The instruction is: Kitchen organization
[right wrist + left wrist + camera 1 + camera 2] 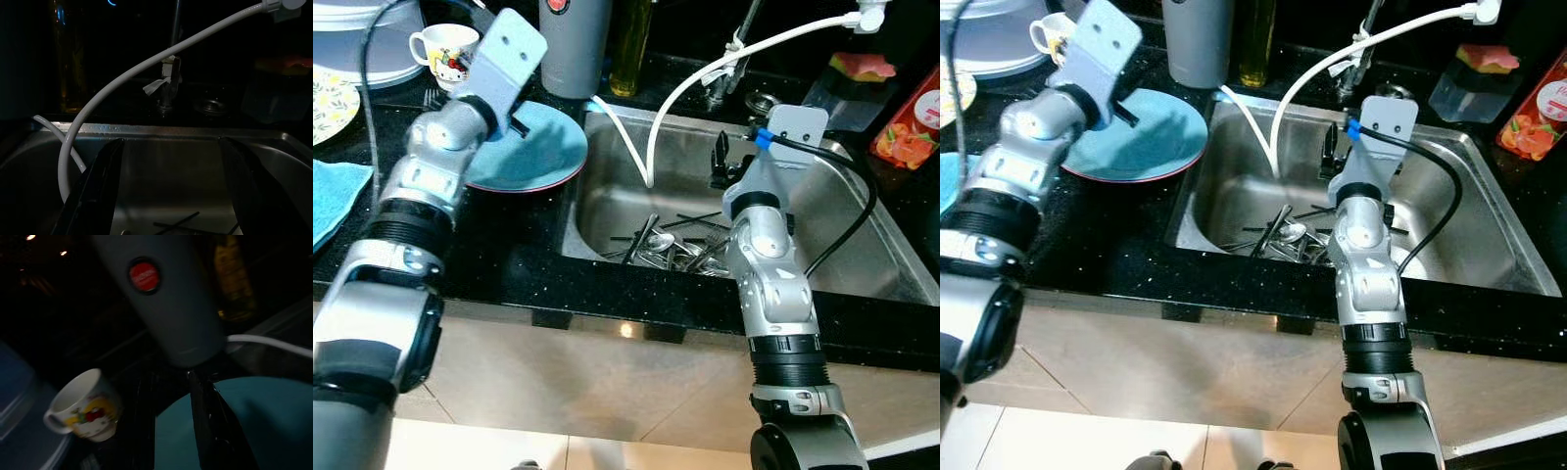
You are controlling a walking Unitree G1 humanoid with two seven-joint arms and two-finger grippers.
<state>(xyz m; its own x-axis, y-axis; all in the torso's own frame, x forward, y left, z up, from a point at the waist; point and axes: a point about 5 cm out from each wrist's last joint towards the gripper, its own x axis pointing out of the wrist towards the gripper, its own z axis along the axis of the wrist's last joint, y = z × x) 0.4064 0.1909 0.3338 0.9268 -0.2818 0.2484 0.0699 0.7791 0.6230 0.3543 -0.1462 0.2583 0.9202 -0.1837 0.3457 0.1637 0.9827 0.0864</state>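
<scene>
A jumble of steel cutlery (671,250) is lying at the bottom of the stainless sink (881,264), which is sitting in a speckled black countertop (509,264). The right gripper (168,196) is hovering above the basin, fingers spread wide and holding nothing. The left gripper (171,426) is hanging over a teal plate (543,147) beside the sink, fingers parted and empty, near a cartoon-printed mug (85,404) and a grey canister (166,298).

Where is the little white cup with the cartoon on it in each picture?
Left eye view: the cup sits top left, behind the left gripper's arm.
Right eye view: top left corner.
Left wrist view: lower left.
Right wrist view: not in it.
Shared landmark: the blue plate beside it.
</scene>
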